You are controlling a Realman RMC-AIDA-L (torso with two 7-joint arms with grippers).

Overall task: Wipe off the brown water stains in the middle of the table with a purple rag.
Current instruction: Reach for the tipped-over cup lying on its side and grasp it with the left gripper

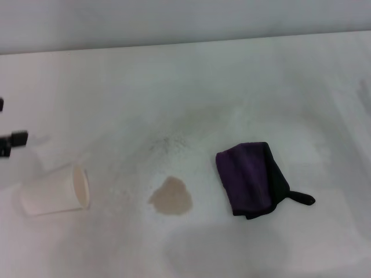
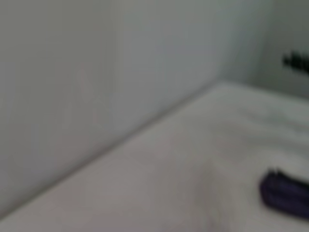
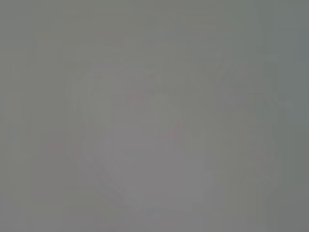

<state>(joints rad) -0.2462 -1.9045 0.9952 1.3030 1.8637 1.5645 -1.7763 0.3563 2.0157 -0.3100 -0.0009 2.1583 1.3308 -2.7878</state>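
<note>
The brown water stain (image 1: 170,197) is a small light-brown blotch in the middle of the white table (image 1: 191,87). The purple rag (image 1: 252,178) lies crumpled just right of it, apart from it, with its black tab pointing right. The rag also shows in the left wrist view (image 2: 285,195). My left gripper (image 1: 7,121) shows only as two black fingertips at the far left edge, apart from each other and empty, above the cup and far from the rag. My right gripper is out of view, and its wrist view shows only plain grey.
A white paper cup (image 1: 55,191) lies on its side at the left, its mouth facing the stain. Faint grey speckled smudges (image 1: 165,142) lie behind the stain. The table's far edge (image 1: 185,41) meets a grey wall.
</note>
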